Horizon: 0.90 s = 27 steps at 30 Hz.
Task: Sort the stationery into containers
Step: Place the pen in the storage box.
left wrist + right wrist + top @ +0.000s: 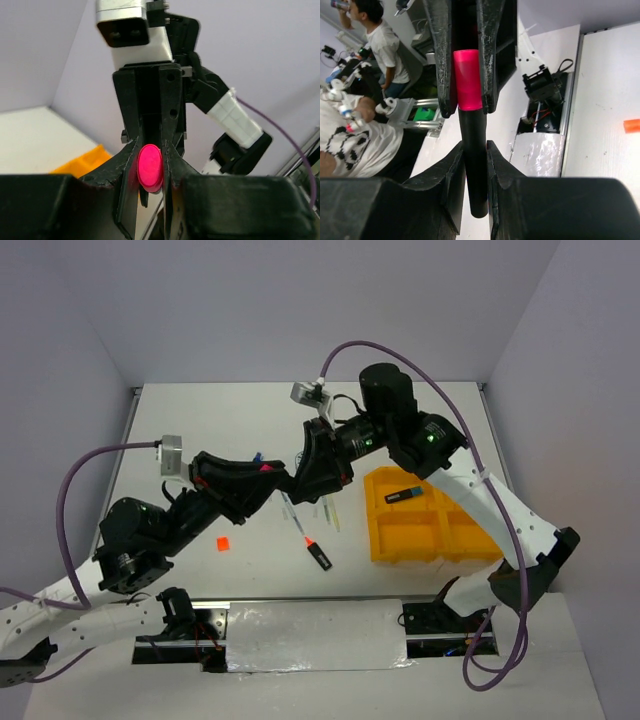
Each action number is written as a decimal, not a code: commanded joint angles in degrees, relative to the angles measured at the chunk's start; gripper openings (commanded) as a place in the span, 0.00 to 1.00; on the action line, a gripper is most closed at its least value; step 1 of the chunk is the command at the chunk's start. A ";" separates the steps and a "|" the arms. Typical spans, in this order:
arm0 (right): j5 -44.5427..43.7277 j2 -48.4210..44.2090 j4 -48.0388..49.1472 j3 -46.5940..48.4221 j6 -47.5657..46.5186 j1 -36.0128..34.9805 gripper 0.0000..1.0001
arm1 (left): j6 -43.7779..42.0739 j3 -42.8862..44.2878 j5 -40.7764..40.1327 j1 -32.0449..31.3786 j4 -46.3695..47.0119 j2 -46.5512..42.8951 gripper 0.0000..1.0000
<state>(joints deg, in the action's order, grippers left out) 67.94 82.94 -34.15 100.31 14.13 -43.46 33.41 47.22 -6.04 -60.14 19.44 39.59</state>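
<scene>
Together left gripper [150, 171] and right gripper [475, 165] pinch the pink-capped highlighter [468, 80] tight, seemingly in midair.

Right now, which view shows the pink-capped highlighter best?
Right wrist: the pink-capped highlighter shows lengthwise, body in the right claw, cap in the left claw. Left wrist shows only its cap end-on; top external barely shows it.

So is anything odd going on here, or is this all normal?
One thing stands out: the left gripper and the right gripper both grip one pink-capped highlighter in mid-air, the left on its cap, the right on its black body. Nothing looks spilled or broken.
</scene>
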 commanded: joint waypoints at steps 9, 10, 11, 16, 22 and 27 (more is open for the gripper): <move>-16.78 -9.72 45.56 -30.69 5.56 2.15 0.00 | 5.52 19.10 -24.08 -4.99 -60.39 9.18 0.69; -17.40 -9.98 45.75 -32.27 5.38 2.24 0.00 | 6.14 21.05 -26.97 -5.07 -61.18 9.45 0.81; -18.54 -10.33 46.45 -35.59 5.64 2.68 0.00 | 7.19 22.72 -32.40 -4.99 -61.97 9.71 0.94; -22.58 -13.23 48.48 -43.00 6.61 5.49 0.00 | 8.69 32.22 -45.01 -4.99 -65.85 10.42 0.99; -57.34 -17.63 29.17 -43.63 13.44 11.37 0.00 | 4.05 30.22 -48.80 -4.99 -68.40 7.26 0.99; -80.83 -21.50 19.94 -46.70 24.79 14.37 0.00 | 2.89 18.56 -46.52 -4.99 -68.40 2.69 0.99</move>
<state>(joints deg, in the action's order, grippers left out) 8.08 64.49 -6.50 54.65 31.07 -29.93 37.87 71.77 -51.88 -64.97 -47.03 43.07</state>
